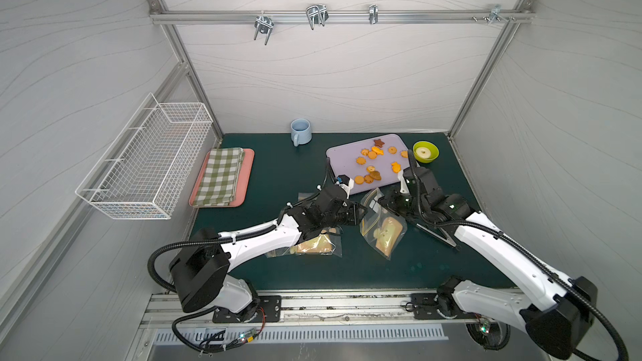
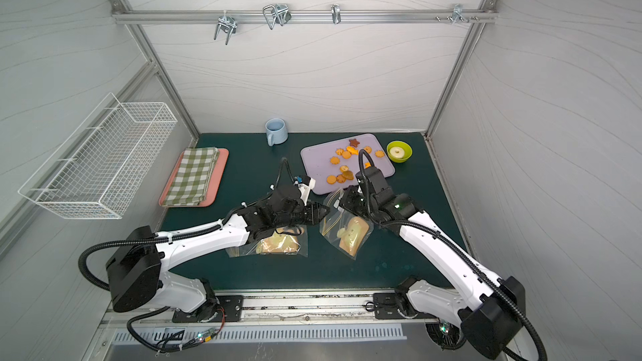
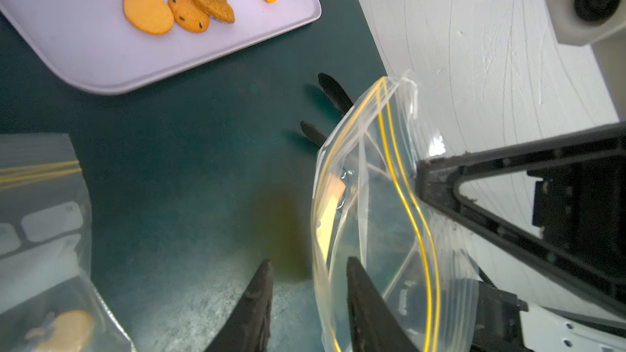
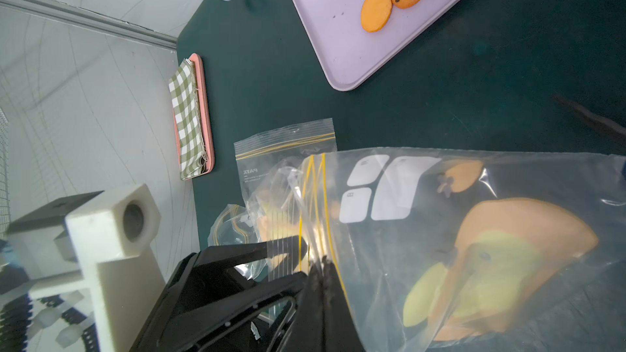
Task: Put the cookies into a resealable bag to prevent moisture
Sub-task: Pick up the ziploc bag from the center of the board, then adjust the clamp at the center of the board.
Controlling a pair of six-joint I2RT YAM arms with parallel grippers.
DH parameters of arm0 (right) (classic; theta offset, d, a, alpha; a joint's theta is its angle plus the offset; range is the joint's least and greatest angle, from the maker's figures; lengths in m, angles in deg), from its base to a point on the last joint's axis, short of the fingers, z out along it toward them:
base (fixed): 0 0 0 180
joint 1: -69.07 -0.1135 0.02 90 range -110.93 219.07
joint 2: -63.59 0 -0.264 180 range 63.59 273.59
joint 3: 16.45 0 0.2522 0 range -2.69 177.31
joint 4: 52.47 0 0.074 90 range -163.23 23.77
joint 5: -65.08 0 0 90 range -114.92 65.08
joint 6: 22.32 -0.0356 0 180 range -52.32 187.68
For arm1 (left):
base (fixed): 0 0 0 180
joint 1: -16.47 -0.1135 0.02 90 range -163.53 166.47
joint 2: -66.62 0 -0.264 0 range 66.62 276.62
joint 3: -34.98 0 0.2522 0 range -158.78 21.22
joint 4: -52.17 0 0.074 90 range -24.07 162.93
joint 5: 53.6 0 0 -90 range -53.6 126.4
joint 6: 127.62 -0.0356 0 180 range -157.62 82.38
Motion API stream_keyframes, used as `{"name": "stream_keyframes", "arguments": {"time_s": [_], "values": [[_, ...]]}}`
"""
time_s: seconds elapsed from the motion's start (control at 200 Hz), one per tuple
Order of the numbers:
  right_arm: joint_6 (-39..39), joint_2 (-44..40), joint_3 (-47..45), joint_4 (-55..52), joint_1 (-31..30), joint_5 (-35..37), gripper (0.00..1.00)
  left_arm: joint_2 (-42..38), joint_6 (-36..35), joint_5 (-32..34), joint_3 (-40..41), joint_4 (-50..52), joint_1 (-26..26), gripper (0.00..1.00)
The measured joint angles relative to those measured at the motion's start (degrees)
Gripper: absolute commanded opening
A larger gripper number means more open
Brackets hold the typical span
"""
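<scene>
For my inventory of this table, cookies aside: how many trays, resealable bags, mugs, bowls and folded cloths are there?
Trays: 2 (lilac tray, pink tray)
Resealable bags: 3 (held bag, two lying bags)
Mugs: 1 (blue mug)
Bowls: 1 (green bowl)
Folded cloths: 1 (checked cloth)
Total: 8

Pale wavy-grained wall panels [image 1: 330,74], aluminium frame rail [image 1: 417,17] (metal hooks [image 1: 316,15] hanging), white wire basket [image 1: 146,158], dark green tabletop [image 1: 312,272].

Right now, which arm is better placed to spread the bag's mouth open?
Left. The left end effector, jaws apart, appears to straddle the free lip of the resealable bag; the right end effector is shut on the opposite lip.
</scene>
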Motion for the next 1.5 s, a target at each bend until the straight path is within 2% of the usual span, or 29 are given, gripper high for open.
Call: {"name": "stream_keyframes", "arguments": {"time_s": [0.17, 0.24, 0.34, 0.44, 0.635, 0.775, 0.855, 0.99, 1.27, 1.5], "values": [[-0.46, -0.57, -0.39, 0.48, 0.00, 0.39, 0.00, 0.00, 0.02, -0.11, -0.07, -0.04, 0.15, 0.00], [-0.42, -0.63, -0.55, 0.59, 0.00, 0.63, 0.00, 0.00, -0.15, 0.26, -0.24, 0.55, 0.17, 0.00], [0.83, -1.09, -0.55, 0.50, 0.00, 1.33, 0.36, -0.02, -0.55, 1.40, -1.88, 3.41, 0.20, 0.00], [4.81, -3.17, -0.50, 0.02, -0.02, 4.28, 0.55, -0.26, -1.95, 3.87, -5.79, 9.11, 0.15, 0.00], [13.84, -10.03, 1.25, -5.62, 2.51, 13.79, 0.55, -4.15, -5.77, 8.41, -16.76, 22.14, -3.43, 0.00], [18.29, -9.88, 0.15, -9.97, 11.74, 17.07, 0.57, -7.96, -8.17, 9.94, -24.22, 29.59, -9.75, 0.00], [20.39, -6.97, -2.40, -10.47, 19.76, 14.97, 0.54, -9.53, -9.53, 10.45, -28.02, 33.51, -13.22, 0.00], [22.77, 1.36, -7.39, -10.32, 29.79, 12.17, 0.57, -11.17, -11.80, 10.32, -32.59, 39.08, -17.62, 0.00], [27.58, 15.76, -6.29, -7.76, 37.24, 10.64, 0.58, -13.14, -15.04, 6.88, -33.59, 47.06, -27.87, 0.00], [31.52, 23.78, -5.31, -5.81, 42.71, 8.72, 0.66, -14.53, -16.61, 5.92, -33.59, 49.11, -28.81, 0.00]]}}
